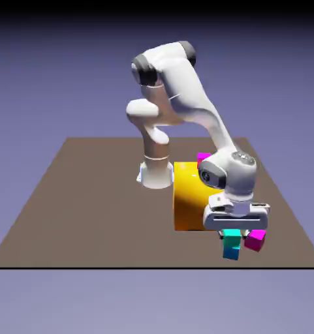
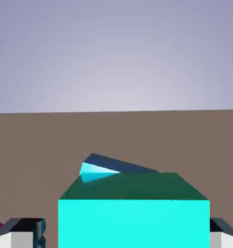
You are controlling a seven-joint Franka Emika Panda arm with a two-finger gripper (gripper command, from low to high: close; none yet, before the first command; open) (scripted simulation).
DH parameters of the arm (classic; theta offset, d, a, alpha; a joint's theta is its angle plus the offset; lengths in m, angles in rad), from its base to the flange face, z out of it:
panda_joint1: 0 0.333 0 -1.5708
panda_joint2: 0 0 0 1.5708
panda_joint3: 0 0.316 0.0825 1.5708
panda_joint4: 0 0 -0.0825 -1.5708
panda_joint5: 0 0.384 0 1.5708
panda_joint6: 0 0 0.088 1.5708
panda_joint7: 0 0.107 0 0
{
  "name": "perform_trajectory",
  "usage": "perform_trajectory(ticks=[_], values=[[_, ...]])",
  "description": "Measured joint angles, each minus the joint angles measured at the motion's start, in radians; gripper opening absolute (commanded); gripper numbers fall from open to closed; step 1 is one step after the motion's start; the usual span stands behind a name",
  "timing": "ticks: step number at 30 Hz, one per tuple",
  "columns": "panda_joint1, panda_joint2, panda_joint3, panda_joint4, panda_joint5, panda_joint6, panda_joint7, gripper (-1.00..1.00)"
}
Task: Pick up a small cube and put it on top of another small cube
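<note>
Above the table [image 1: 87, 196], the fingers [image 2: 21, 235] flank the small cube [image 2: 133, 223].

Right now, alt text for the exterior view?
The white arm's gripper is open around a green-teal cube directly over a cyan-blue cube near the brown table's front edge. A magenta cube and a big yellow block sit close by.

Arm bent low; pincer [image 1: 235, 232] pointing down, fingers open around load.

Exterior view: looking down across the table [image 1: 87, 215] from its near edge. Hand view: low, close behind the green-teal cube [image 2: 133, 220]. Shared: both stacked cubes.
</note>
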Motion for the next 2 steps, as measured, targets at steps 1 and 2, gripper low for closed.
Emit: perform_trajectory(ticks=[1, 2], values=[[-0.023, -0.036, 0.030, -0.005, 0.034, -0.027, -0.023, 1.00], [-0.046, -0.072, 0.059, -0.010, 0.068, -0.055, -0.047, 1.00]])
